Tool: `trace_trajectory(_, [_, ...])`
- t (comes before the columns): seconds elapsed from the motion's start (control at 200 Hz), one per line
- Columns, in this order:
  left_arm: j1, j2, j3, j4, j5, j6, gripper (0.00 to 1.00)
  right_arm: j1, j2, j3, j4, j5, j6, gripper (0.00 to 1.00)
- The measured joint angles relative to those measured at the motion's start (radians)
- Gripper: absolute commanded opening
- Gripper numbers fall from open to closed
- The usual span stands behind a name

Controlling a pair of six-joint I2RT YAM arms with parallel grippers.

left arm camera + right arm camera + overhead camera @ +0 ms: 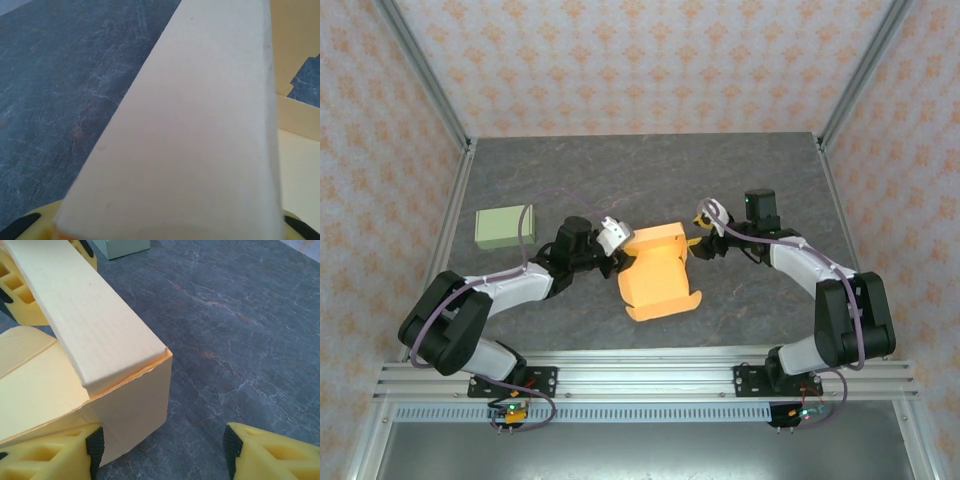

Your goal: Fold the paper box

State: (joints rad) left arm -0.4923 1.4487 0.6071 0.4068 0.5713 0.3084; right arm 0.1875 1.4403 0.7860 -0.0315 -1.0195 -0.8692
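Your paper box (658, 272) is above the middle of the table (750, 180), between the two arms. It is orange-yellow and partly formed. Its base panel is held up off the grey marbled surface, and a folded wall (656, 238) stands up along its far edge. A small tab juts from the near right corner.

Your left gripper (619, 243) is at the left end of that wall. In the left wrist view the pale wall (200, 130) runs straight up the frame, with a yellow fingertip (27, 223) against it on either side at the bottom edge. The right wrist view shows the same: the left gripper's fingers (20, 300) flank the far end of the wall (85, 315) and press on it. You have that wall pinched.

Your right gripper (698, 243) is at the right end of the wall with its jaws spread. In its own camera, one finger (55, 450) touches the lower corner of the box's end face (135, 400). The other finger (275, 452) stands well apart, with bare table (240, 315) between them. It is holding nothing.

A pale green box (505, 227) sits closed on the table, to the far left and well apart from the paper box. Its corner also shows at the top of the right wrist view (125, 246). Wallpapered panels (620, 60) enclose the table, and an aluminium rail (640, 372) along the near edge carries both arm bases.
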Motion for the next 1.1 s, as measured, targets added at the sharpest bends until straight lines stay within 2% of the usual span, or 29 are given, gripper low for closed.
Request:
trace_trajectory(0.165, [0.020,0.000,0.000,0.002,0.001,0.005,0.26,0.006,0.051,0.082,-0.152,0.006,-0.137,0.67])
trace_trajectory(0.415, [0.048,0.000,0.000,0.016,0.025,0.005,0.25,0.016,0.090,0.084,-0.223,0.011,-0.217,0.66])
trace_trajectory(0.636, [0.048,0.000,0.000,0.017,0.060,0.005,0.25,0.021,0.083,0.045,-0.117,0.011,-0.179,0.57])
trace_trajectory(0.816, [0.048,0.000,0.000,0.032,0.083,0.003,0.25,0.029,0.070,0.038,-0.050,0.010,-0.146,0.54])
trace_trajectory(0.996, [0.048,0.010,0.000,0.048,0.083,-0.005,0.22,0.078,0.070,0.038,-0.024,0.020,-0.134,0.45])
trace_trajectory(1.101, [0.048,0.014,0.000,0.051,0.068,-0.026,0.22,0.105,0.071,0.036,0.005,0.066,-0.104,0.44])
